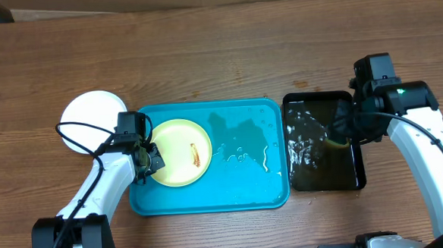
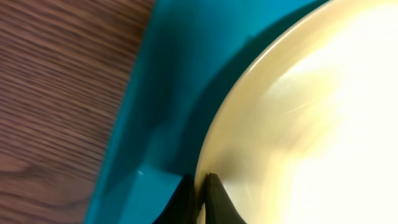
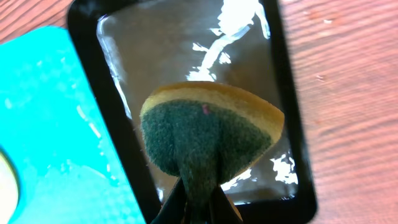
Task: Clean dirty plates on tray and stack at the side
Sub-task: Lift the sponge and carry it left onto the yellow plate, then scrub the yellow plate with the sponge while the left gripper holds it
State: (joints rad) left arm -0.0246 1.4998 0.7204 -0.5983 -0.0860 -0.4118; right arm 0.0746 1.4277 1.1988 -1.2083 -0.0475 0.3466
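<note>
A pale yellow plate [image 1: 179, 152] with a red-orange smear lies at the left end of the turquoise tray [image 1: 247, 183]. My left gripper [image 1: 151, 158] is shut on the plate's left rim; in the left wrist view the fingers [image 2: 200, 180] pinch the yellow plate's edge [image 2: 292, 124] over the tray's wall [image 2: 155, 93]. A white plate [image 1: 92, 119] lies on the table left of the tray. My right gripper [image 1: 342, 129] is shut on a yellow-and-green sponge [image 3: 208, 127], held above the black tray [image 3: 286, 81]. A third plate is not in view.
The black tray [image 1: 325, 181] holds water and stands right of the turquoise tray. Water drops wet the turquoise tray's middle and right part [image 1: 241, 142]. Bare wooden table surrounds both trays.
</note>
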